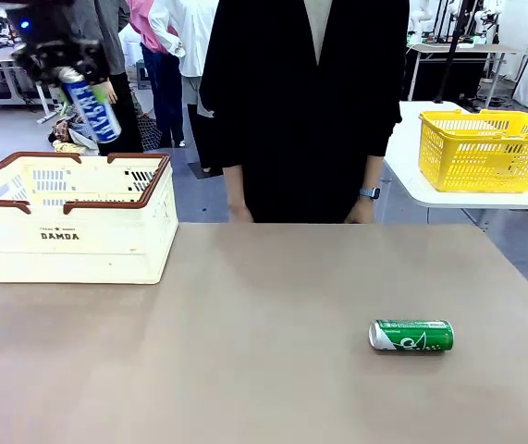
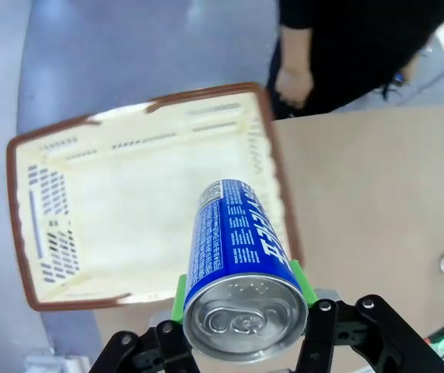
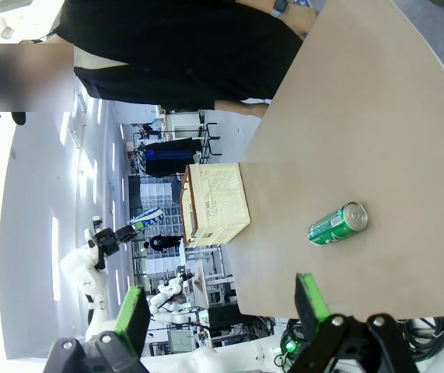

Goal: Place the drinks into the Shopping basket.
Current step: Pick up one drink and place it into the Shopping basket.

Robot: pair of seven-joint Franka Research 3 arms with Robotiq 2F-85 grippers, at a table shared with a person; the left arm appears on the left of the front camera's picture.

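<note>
My left gripper (image 1: 77, 85) hangs high above the Shopping basket (image 1: 69, 242), shut on a blue-and-white drink can (image 1: 92, 109) that tilts down to the right. In the left wrist view the can (image 2: 233, 249) sits between the green pads of that gripper (image 2: 237, 291), over the basket's cream interior (image 2: 128, 202), which looks empty. A green drink can (image 1: 411, 335) lies on its side at the table's right front, also seen as a green can (image 3: 338, 224) ahead of my right gripper (image 3: 222, 307), which is open and holds nothing. The basket (image 3: 215, 203) shows beyond it.
A person in black stands at the far edge with both hands (image 1: 239, 213) resting by the table rim. A yellow mesh basket (image 1: 487, 148) sits on a white side table at the back right. The brown tabletop (image 1: 245, 324) lies bare between the basket and the green can.
</note>
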